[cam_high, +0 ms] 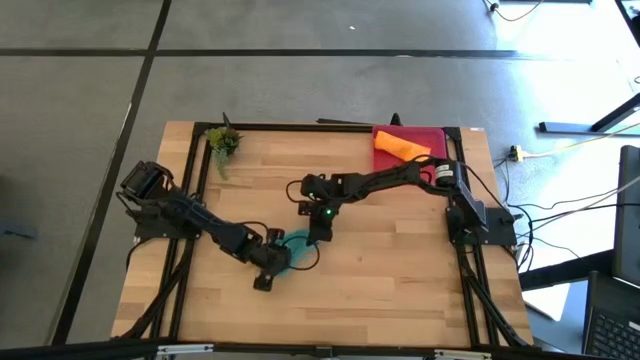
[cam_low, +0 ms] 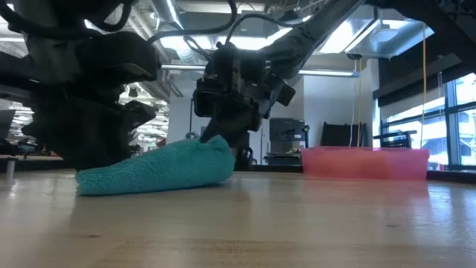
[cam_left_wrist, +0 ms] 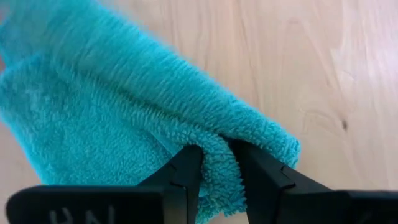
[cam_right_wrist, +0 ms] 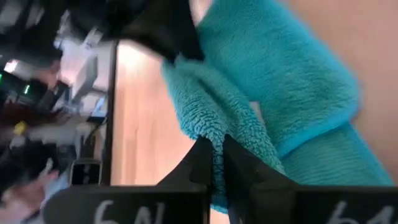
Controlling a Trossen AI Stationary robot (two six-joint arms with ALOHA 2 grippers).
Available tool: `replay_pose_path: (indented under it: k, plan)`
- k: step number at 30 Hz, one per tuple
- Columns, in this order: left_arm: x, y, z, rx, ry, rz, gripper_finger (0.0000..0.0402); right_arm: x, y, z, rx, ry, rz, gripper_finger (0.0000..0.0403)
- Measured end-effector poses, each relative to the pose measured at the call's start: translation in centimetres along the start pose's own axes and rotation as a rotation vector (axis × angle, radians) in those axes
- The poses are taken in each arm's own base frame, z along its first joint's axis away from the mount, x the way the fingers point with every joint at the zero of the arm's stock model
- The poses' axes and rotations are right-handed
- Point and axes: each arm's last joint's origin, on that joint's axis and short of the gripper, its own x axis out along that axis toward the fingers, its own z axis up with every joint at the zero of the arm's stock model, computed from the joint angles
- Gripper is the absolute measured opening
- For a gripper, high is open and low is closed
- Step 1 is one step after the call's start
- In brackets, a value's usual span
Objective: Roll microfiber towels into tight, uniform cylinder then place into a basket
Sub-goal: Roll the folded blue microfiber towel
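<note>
A teal microfiber towel (cam_high: 294, 250), loosely rolled, lies on the wooden table (cam_high: 400, 260) a little left of its middle. In the low view the towel (cam_low: 160, 171) rests on its long side. My left gripper (cam_left_wrist: 217, 171) comes at it from the table's left and is shut on its cloth. My right gripper (cam_right_wrist: 217, 163) reaches in from the far right and is shut on the towel's other side. An orange towel (cam_high: 401, 146) lies rolled in the pink basket (cam_high: 440, 134) at the far right. My left gripper pinches a raised fold of the teal towel (cam_left_wrist: 219, 152) between its two fingers, at one end of the roll. The fingers slant downward from the table's left. The towel lies on the table, slack. My right gripper pinches a thin ridge of the teal towel's fluffy cloth (cam_right_wrist: 214, 140) between its two fingers, near a hemmed edge. The fingers slant down from the far right. The cloth beyond them lies bunched on the table.
A small green plant (cam_high: 222, 142) stands at the table's far left corner. A black frame (cam_high: 300, 127) runs along the table's edges. In the low view the basket (cam_low: 364, 162) stands to the right, behind bare wood.
</note>
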Motion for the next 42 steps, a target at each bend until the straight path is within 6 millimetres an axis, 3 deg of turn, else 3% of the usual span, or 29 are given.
replay_pose_path:
  k: [15, 23, 42]
  plan:
    - [0.9, -0.5, 0.1, 0.126, -0.019, 0.03, 0.0088, -0.9, -1.0, 0.9, 0.147, -0.104, -0.079, 0.0018]
    - [0.9, -0.5, 0.0, 0.131, -0.02, 0.04, 0.0088, -0.3, -3.6, 1.0, 0.214, -0.126, -0.074, 0.0018]
    - [0.9, -0.3, 0.0, 0.047, -0.036, 0.11, 0.0088, -0.3, -4.3, 1.2, 0.164, -0.159, -0.069, 0.002]
